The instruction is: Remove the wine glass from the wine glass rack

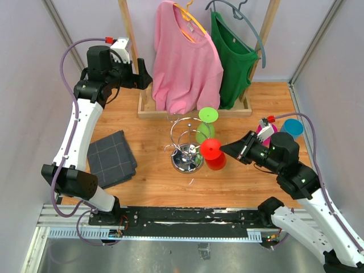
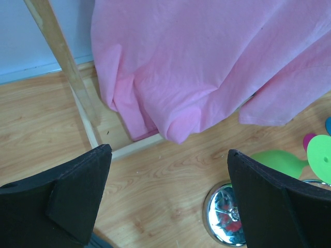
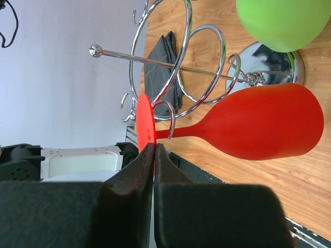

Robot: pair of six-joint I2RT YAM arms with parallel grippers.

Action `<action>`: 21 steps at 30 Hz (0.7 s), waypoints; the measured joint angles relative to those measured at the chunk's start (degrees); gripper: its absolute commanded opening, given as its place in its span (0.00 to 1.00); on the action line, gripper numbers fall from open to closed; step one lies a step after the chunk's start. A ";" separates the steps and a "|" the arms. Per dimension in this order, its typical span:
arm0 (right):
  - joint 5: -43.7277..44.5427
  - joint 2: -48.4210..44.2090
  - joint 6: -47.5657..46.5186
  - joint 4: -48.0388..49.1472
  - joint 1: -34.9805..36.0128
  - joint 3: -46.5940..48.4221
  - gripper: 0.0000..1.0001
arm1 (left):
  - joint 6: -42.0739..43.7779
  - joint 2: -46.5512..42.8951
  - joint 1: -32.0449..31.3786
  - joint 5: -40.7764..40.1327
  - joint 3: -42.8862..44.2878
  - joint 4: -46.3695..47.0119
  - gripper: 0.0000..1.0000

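Nearest, the right pincer [image 3: 153,150] pinches the red wine glass [image 3: 258,129] by the thin edge of its foot. The glass hangs bowl-down on the near right side of the wine glass rack [image 3: 181,62], its stem threaded through a curled chrome arm. That hold looks slim: a pull at the wrong angle could let the foot slip free or catch it on the loop. The rack seems only to stand on the surface [image 1: 153,187], so a snag would likely drag or tip it. Just beyond, the green glass [image 3: 284,20] hangs close beside the red bowl and could be knocked or swung off. Farthest, the left pincer [image 2: 168,178] is spread wide, holding nothing, by the pink shirt [image 2: 207,67], too distant to steady the base.
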 measured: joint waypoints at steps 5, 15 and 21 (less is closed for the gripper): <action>0.00 -2.40 1.60 0.00 0.00 -1.36 0.01 | 0.00 0.00 0.00 0.02 0.00 0.00 0.99; 1.33 -9.03 5.11 -1.86 0.00 -2.67 0.01 | -0.02 0.44 0.00 0.44 0.02 0.02 0.99; 4.39 -10.19 4.85 -9.62 0.00 2.43 0.01 | 0.00 0.68 0.00 0.52 0.02 0.00 0.99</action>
